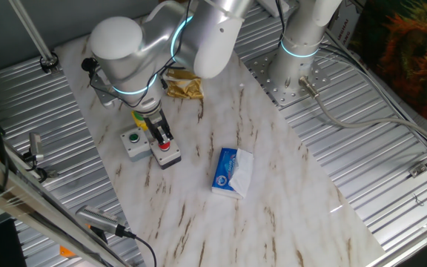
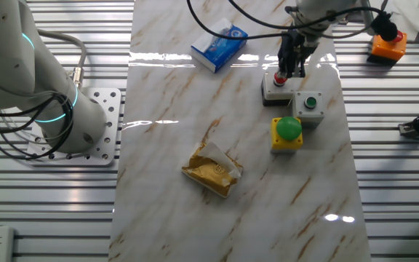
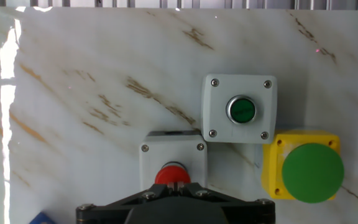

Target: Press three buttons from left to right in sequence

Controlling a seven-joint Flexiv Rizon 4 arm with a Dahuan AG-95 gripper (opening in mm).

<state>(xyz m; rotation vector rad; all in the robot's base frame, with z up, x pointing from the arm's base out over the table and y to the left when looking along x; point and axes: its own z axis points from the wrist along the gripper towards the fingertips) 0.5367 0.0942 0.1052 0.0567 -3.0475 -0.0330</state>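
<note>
The three buttons sit close together on the marble board. The red button (image 3: 171,173) on its grey box (image 3: 149,163) lies right under my gripper (image 3: 178,185), whose fingertips are together and rest on the button's top. The small green button (image 3: 242,110) on a grey box is just beyond it. The big green dome (image 3: 312,172) on the yellow box stands to the right in the hand view. In the other fixed view the gripper (image 2: 291,71) stands upright over the red button box (image 2: 275,89), with the small green button (image 2: 310,102) and the dome (image 2: 289,128) nearby.
A blue-white tissue packet (image 1: 232,172) lies on the board near the red button box. A crumpled golden wrapper (image 1: 184,86) lies behind the arm. An orange box with a red knob (image 2: 387,42) sits off the board on the ribbed metal table. The arm's base (image 1: 296,70) is bolted at the back.
</note>
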